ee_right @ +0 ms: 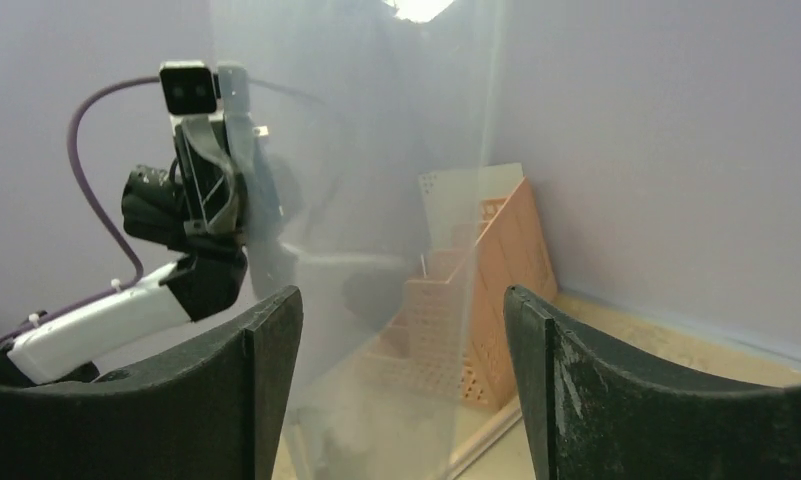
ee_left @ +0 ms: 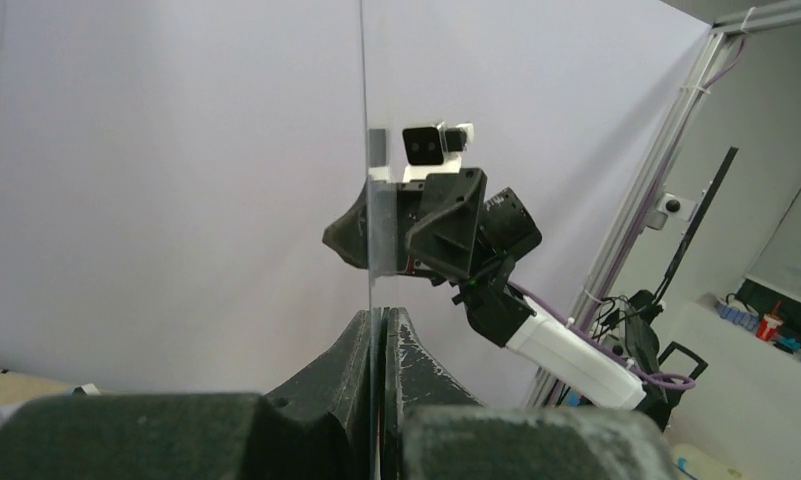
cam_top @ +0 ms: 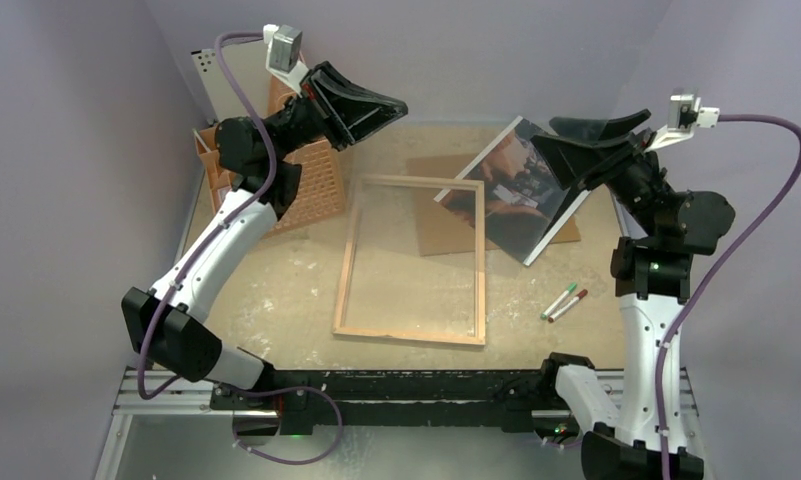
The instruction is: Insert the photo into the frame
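Lying face-up near the desk's [cam_top: 276, 300] far right corner, the dark photo [cam_top: 506, 175] overlaps a brown backing sheet [cam_top: 446, 232].
Left fingers [ee_left: 336, 390] pinch a clear pane [ee_right: 376, 180]; right fingers [ee_right: 266, 380] spread open.

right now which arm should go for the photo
right: the right gripper is open and hangs high above the photo, while the left gripper is shut on a clear pane, farther from it

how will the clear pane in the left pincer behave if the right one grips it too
Probably stiff: the clear pane juts straight from the shut left pincer, gripped at one edge, without sagging. Likely slippery, since its smooth face throws glare. It looks thin, so perhaps fragile; the open right pincer should close gently.
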Controlling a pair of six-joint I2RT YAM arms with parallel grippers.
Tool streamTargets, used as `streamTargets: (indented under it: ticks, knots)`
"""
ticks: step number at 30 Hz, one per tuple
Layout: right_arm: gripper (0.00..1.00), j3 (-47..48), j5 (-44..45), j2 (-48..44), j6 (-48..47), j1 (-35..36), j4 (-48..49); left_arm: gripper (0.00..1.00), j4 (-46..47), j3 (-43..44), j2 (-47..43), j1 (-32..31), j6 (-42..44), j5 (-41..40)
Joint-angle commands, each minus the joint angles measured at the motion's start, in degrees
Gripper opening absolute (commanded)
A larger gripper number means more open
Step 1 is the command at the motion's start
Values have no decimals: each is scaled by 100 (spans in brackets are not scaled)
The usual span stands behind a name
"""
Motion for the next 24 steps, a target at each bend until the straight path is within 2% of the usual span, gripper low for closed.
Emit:
streamTargets:
  ticks: [1,4,7,13,24]
  knots:
    - [78,-291,-303,-252,-348,15,563,0,72,405,127,203,-418,22]
    - [83,-572,-152,-331,-307,12,786,0,65,532,122,242,-437,31]
    - [81,-933,-209,-327,188,12,1501,0,44,619,88,254,-444,-8]
    - [60,-1440,-393,-277,1303,12,3198,0,-45,512,-40,262,-468,-245]
    - [16,-1490,-616,-216,1645,12,3589,0,-219,131,-203,262,-570,-895]
